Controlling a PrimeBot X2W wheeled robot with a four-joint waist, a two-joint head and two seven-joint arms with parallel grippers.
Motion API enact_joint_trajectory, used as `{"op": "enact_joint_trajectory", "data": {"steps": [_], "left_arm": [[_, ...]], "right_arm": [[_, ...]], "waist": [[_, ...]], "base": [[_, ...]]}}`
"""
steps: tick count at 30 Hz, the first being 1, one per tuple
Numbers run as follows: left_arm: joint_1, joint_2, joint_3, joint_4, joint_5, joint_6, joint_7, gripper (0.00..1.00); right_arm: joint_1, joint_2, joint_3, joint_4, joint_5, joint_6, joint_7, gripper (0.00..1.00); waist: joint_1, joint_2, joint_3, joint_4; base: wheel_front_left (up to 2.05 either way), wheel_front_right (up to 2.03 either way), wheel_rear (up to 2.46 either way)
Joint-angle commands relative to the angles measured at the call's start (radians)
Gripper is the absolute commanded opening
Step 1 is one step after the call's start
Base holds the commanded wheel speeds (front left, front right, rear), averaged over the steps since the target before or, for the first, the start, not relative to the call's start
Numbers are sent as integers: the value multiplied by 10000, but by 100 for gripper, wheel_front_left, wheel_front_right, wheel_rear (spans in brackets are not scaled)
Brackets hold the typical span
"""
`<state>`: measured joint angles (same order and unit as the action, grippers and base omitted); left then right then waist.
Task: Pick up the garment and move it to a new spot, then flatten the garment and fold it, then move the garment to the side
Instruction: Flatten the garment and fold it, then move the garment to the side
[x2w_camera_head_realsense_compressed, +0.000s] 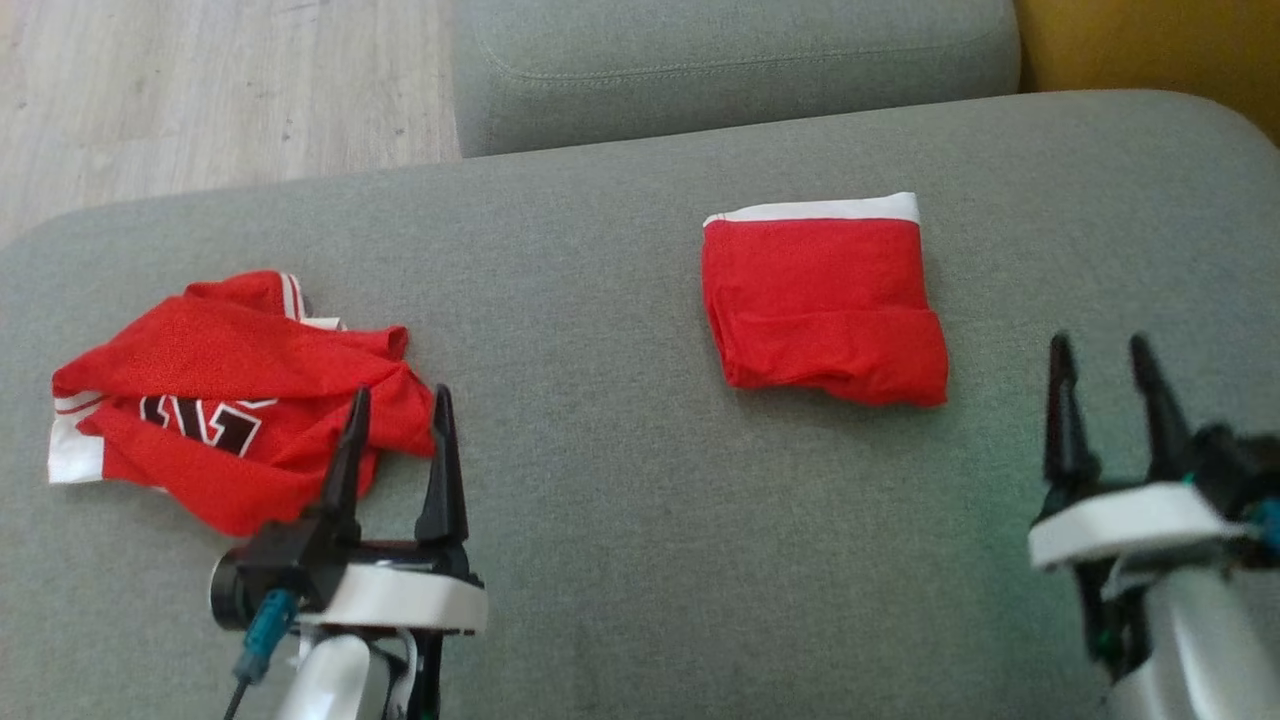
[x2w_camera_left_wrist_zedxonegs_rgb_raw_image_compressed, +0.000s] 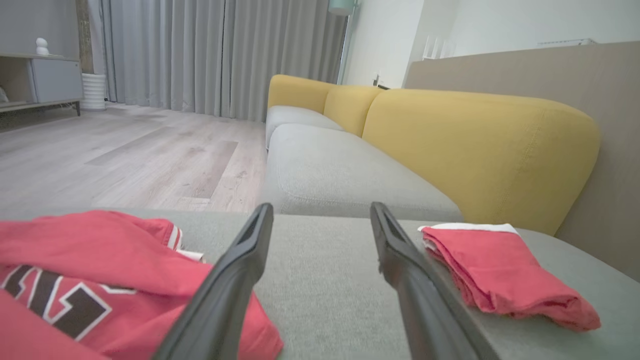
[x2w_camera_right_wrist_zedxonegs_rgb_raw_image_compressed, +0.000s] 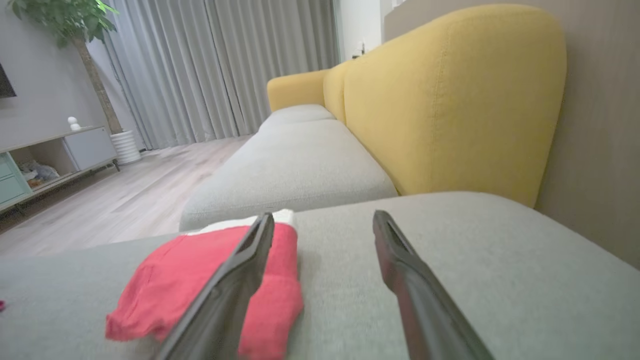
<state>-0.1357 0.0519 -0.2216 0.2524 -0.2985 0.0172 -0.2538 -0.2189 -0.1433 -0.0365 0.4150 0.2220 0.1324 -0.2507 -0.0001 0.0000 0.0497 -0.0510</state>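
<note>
You see a big grey sofa seat (x2w_camera_head_realsense_compressed: 640, 560) right in front of you. Another grey cushion (x2w_camera_head_realsense_compressed: 730, 70) sits at 12 o'clock in the head view, with the pale wood floor (x2w_camera_head_realsense_compressed: 220, 90) at 10 o'clock. In the left wrist view, a yellow sofa back (x2w_camera_left_wrist_zedxonegs_rgb_raw_image_compressed: 480, 150) stands at 3 o'clock. Long grey curtains (x2w_camera_left_wrist_zedxonegs_rgb_raw_image_compressed: 200, 55) hang at 11 o'clock. A low cabinet (x2w_camera_left_wrist_zedxonegs_rgb_raw_image_compressed: 55, 80) is at 9 o'clock, with a white ribbed pot (x2w_camera_left_wrist_zedxonegs_rgb_raw_image_compressed: 93, 91) beside it. In the right wrist view, a leafy green plant (x2w_camera_right_wrist_zedxonegs_rgb_raw_image_compressed: 65, 20) is at 10 o'clock.
</note>
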Motion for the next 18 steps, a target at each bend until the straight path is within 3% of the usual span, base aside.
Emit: {"op": "enact_joint_trajectory", "data": {"steps": [1, 6, 18], "left_arm": [[-170, 23, 397, -246, 157, -65, -80, 100], [-45, 0, 527, -261, 282, -147, -80, 100], [-146, -14, 352, -298, 378, -202, -80, 100]], "right_arm": [[104, 302, 26, -754, -292, -17, -107, 100], [774, 720, 38, -1425, -665, -17, -82, 100], [944, 893, -118, -1989, -745, -17, 225, 100]], "waist": [[1, 0, 42, -26], [1, 0, 72, -54], [1, 0, 191, 196]], "base": [[0, 0, 0], [0, 0, 0], [0, 0, 0]]}}
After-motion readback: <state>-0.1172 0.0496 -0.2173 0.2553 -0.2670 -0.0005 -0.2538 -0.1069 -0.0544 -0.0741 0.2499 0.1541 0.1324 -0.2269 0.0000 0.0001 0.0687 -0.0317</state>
